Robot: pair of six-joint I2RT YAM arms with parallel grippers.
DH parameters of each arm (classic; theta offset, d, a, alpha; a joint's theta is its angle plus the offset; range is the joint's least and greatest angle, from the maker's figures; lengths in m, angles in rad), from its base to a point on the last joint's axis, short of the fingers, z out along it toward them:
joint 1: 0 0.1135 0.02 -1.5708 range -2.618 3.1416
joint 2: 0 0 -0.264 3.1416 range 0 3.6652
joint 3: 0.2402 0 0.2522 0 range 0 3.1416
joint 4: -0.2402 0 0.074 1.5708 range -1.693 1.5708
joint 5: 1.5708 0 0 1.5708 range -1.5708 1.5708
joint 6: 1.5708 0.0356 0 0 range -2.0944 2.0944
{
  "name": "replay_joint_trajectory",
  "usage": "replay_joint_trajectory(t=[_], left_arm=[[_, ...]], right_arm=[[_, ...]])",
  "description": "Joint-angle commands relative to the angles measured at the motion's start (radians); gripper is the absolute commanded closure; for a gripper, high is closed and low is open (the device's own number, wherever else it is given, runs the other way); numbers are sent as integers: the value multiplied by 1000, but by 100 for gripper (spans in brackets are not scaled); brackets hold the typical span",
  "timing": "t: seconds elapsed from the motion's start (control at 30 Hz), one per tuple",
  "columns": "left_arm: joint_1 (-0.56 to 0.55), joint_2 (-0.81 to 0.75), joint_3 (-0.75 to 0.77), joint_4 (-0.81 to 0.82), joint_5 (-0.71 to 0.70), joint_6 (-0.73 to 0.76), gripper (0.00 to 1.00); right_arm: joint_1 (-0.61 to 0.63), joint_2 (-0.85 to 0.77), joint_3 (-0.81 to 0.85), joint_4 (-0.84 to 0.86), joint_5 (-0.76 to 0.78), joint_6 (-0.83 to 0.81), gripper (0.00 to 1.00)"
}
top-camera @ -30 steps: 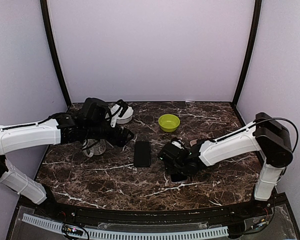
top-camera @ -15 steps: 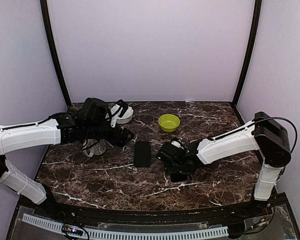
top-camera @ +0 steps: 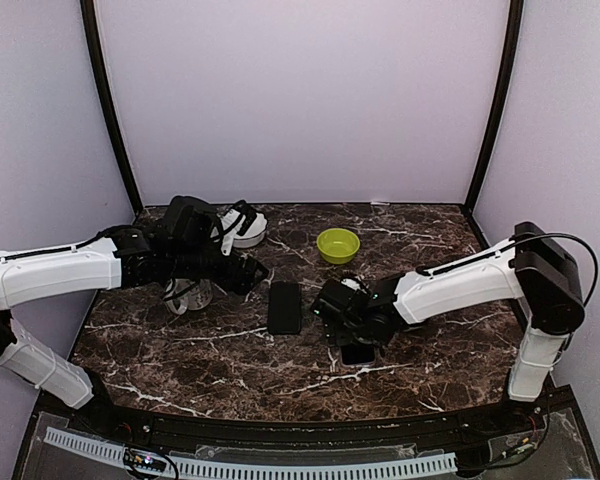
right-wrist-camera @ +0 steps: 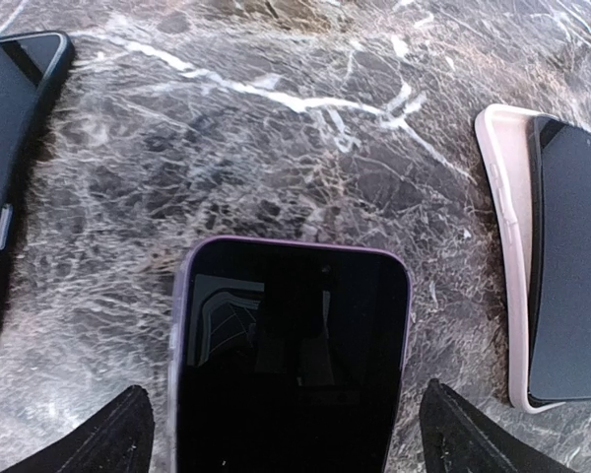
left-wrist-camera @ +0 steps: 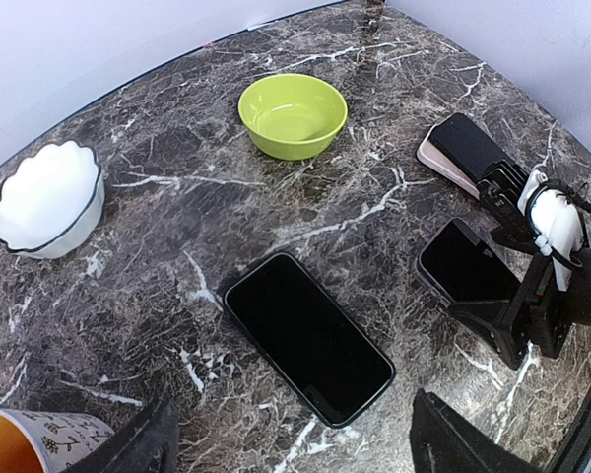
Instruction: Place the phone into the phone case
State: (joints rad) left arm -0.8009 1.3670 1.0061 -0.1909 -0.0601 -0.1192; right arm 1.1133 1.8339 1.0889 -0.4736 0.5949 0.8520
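one phone [right-wrist-camera: 291, 355] lies flat on the marble table [right-wrist-camera: 276, 118], seemingly seated in the purple phone case [right-wrist-camera: 176, 325], dead centre under the right gripper [right-wrist-camera: 281, 387], which is spread wide and empty. black phone [right-wrist-camera: 5, 168] at ten o'clock, pale case [right-wrist-camera: 502, 246] at two. left gripper [left-wrist-camera: 295, 445] hovers wide and empty. best now, i reckon: press squarely down, corner by corner, so the rim seats without skidding it.

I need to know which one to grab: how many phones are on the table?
3: a black phone in the middle, a purple-edged phone to its right, and a dark phone lying on a pale case farther back right. None appears hidden.
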Motion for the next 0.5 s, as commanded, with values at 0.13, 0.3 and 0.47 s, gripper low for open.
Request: replay_joint_trajectory(t=[0.13, 0.3, 0.47], left_arm=[[4, -7, 14, -21, 18, 1, 17], [3, -4, 13, -20, 20, 0, 18], [3, -5, 15, -22, 22, -1, 18]], right_arm=[[-24, -190, -66, -1, -117, 8, 8], [-55, -259, -187, 71, -236, 66, 43], [-61, -262, -247, 114, -293, 99, 65]])
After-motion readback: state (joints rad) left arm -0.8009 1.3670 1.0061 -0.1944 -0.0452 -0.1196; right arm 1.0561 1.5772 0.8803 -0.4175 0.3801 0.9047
